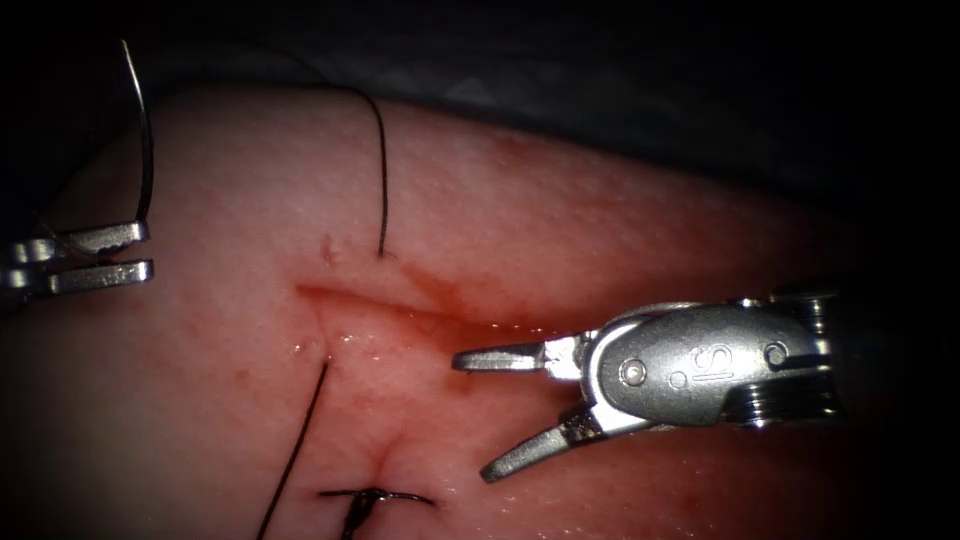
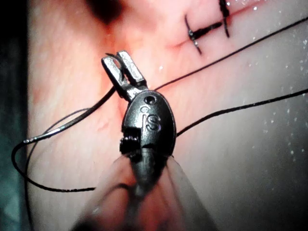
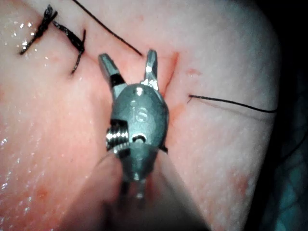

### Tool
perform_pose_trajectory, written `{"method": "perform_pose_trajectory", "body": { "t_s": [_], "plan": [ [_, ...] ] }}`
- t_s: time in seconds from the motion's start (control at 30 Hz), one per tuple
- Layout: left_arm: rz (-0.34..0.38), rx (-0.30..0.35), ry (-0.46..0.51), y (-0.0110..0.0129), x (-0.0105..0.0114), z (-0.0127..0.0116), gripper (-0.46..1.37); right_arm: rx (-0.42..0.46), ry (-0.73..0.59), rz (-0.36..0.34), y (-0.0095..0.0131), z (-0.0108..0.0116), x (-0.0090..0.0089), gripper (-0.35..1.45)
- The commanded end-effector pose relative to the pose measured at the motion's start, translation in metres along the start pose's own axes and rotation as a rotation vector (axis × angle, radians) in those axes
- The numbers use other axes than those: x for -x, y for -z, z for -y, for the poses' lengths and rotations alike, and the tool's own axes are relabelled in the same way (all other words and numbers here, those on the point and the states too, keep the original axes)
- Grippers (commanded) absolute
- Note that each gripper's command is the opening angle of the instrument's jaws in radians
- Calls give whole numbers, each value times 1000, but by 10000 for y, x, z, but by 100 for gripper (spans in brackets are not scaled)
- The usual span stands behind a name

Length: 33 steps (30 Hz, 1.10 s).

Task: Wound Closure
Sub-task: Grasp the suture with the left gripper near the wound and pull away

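Observation:
My left tool [image 1: 147,252] is at the far left, off the cut, jaws shut on the curved needle [image 1: 148,150] near one end. The needle arcs upward, free of the tissue [image 1: 620,230]. In the left wrist view the needle [image 2: 67,124] sticks out sideways from the jaws [image 2: 118,60]. Black thread [image 1: 383,170] enters the tissue just above the cut [image 1: 400,310] and comes out below it, trailing toward the bottom edge. My right tool [image 1: 475,415] lies at the cut's right, jaws open and holding nothing. In the right wrist view its jaws lie left of the cut.
A finished knotted stitch [image 1: 375,497] sits on the wound line near the bottom edge, with short cut ends; it also shows as a stitch [image 2: 207,31] and a stitch [image 3: 72,38]. Red fluid [image 1: 440,295] wets the cut. Slack thread [image 2: 240,107] lies across the tissue.

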Motion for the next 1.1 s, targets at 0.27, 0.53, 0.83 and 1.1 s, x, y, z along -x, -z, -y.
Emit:
{"method": "perform_pose_trajectory", "body": {
  "t_s": [0.27, 0.53, 0.83, 1.1],
  "plan": [
    [-1, 13, 0, 0, 0, 0, -35, -76, 84, 74, -59, 5, 55, 120],
    [-1, 14, 0, 1, -1, 0, -35, -108, 141, 137, -102, 30, 92, 114],
    [-2, 14, 1, 2, -1, 0, -35, -95, 154, 146, -128, 27, 95, 112],
    [-2, 15, 1, 2, -2, 1, -35, -87, 162, 153, -143, 30, 102, 109]
  ]
}}
